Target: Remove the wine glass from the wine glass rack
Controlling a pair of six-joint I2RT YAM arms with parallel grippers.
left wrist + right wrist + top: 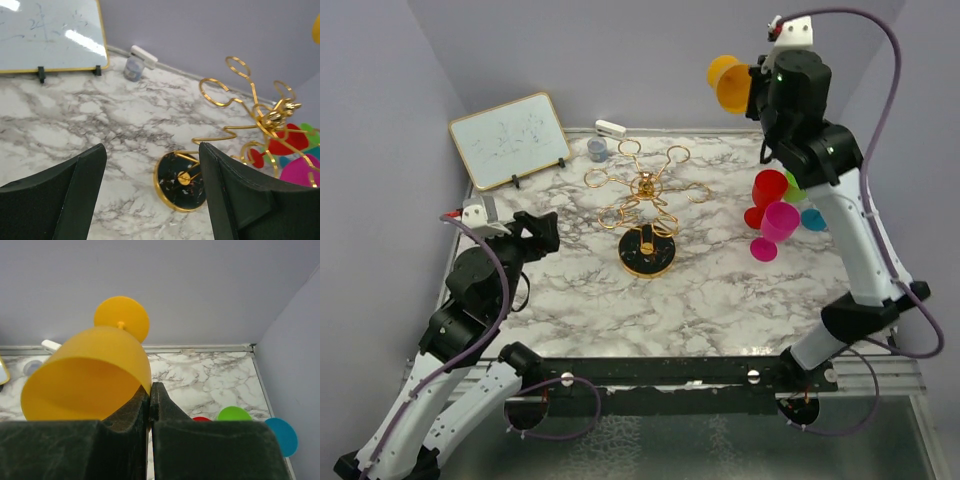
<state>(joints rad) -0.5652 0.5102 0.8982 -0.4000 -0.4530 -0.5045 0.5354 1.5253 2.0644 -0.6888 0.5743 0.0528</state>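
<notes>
**Orange glass held high, clear of the rack**

At the far left of the bench (720, 300) a whiteboard (510, 140) leans on two black clips, with faint marks on its face. In front of it, well above the marble-patterned top, the left hand (545, 235) hangs with its jaws spread wide and nothing between them. From its wrist camera the two black fingers (75, 195) frame the bare bench and the rack's base.

Further right along the back edge sit a small blue-grey jar (597, 149) and, just behind it, a white block (610, 128).

Near the middle of the bench the wine glass rack (645, 190) stands upright. Its gold ring-ended arms fan out from the central post, above a round black base (648, 252) with a gold rim.

To the right of the rack and well above the bench, the orange wine glass (730, 82) is in the air near the back wall, apart from the rack. It lies roughly on its side. Its long axis runs away from the right hand (760, 90), the round foot points outward to the left, and the open mouth faces back toward the hand. The wrist view shows the right hand's jaws pressed together on the bowl's rim.

Below that arm, at the bench's right side, red, pink, green and blue wine glasses (775, 215) crowd close together.
</notes>
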